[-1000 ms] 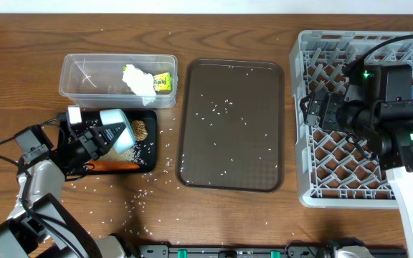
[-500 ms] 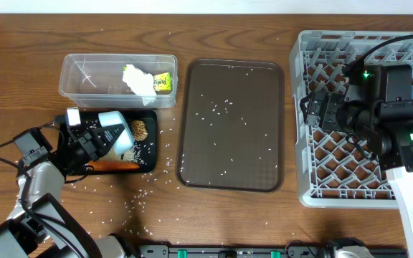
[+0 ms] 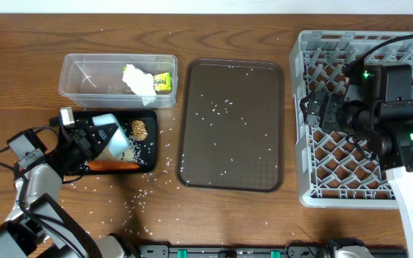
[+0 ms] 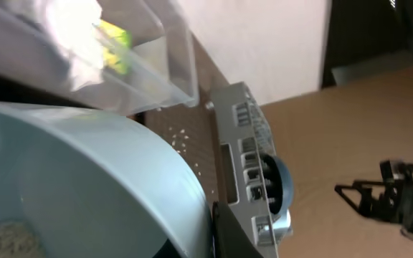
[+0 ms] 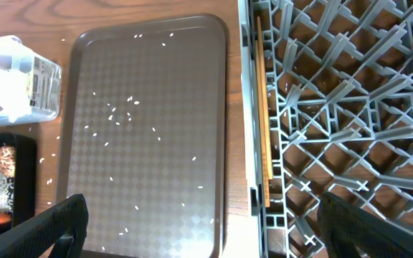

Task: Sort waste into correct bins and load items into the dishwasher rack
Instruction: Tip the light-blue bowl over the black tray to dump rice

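Note:
My left gripper point(image 3: 100, 137) is shut on the rim of the small light-blue cup point(image 3: 111, 132), holding it tilted over the shallow black tray point(image 3: 74, 168). In the left wrist view the cup point(image 4: 84, 179) fills the left side, with one finger point(image 4: 229, 235) against its wall. In the tray lie the orange carrot point(image 3: 115, 165), the brown food lump point(image 3: 139, 129) and white rice point(image 3: 140, 150). The clear tub point(image 3: 84, 75) holds the white tissue point(image 3: 138, 79) and the yellow-green wrapper point(image 3: 163, 82). My right gripper point(image 5: 217, 228) hangs open and empty over the left edge of the grey dishwasher rack point(image 3: 335, 183).
The brown serving tray point(image 3: 229, 123), sprinkled with rice grains, lies between the bins and the rack. Loose rice point(image 3: 138, 195) is scattered on the wooden table in front of the black tray. A thin wooden stick point(image 5: 262, 107) lies along the rack's left side.
My left gripper has carried the cup a little to the left over the black tray. The right arm has not moved.

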### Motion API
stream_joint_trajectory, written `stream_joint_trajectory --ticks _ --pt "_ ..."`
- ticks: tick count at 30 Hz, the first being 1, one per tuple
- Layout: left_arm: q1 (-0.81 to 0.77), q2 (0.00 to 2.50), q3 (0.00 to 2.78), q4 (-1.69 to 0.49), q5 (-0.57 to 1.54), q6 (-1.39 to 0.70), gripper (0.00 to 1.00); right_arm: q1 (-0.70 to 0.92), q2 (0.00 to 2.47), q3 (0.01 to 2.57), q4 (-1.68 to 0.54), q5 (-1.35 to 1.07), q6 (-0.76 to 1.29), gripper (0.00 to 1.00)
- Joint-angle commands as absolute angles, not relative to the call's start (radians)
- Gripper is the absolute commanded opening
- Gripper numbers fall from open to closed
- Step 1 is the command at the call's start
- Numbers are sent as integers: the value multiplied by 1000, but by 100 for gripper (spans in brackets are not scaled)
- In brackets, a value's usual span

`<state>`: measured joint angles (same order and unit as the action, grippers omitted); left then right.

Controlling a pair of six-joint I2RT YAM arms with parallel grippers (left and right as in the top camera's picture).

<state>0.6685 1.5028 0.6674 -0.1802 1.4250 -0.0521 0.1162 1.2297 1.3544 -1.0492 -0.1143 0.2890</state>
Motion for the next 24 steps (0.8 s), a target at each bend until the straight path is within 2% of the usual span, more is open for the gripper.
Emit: stream_joint_trajectory --ticks 1,2,3,6,8,10,16,18,21,23,24 --pt "678 1509 664 -157 1385 -76 6 110 1231 1359 -1052 -105 302 96" --pt "682 1509 664 -141 1427 -93 6 110 1231 1359 -1052 -105 302 95" --pt "682 1509 664 -88 1575 -63 6 110 1231 1359 -1051 -104 302 95" --pt "671 1502 663 -78 1524 -33 6 110 1231 1359 -1048 -105 302 95" --pt "671 1502 663 -91 1434 -120 6 110 1231 1359 -1043 -105 302 95" --pt "666 1502 663 -56 1573 -16 6 110 1231 1359 -1044 -105 302 95" --pt "662 1504 660 -73 1556 53 6 110 1231 1359 -1048 -105 299 95" --pt "664 1504 660 -75 1466 -38 6 110 1231 1359 -1050 -105 299 95" --pt "654 1504 658 -52 1568 80 6 110 1231 1359 -1054 -104 299 95" --pt "658 1504 658 -52 1475 -21 6 110 1231 1359 -1055 -104 299 95" --pt "657 1504 658 -45 1500 -32 6 110 1231 1359 -1055 -104 299 95"
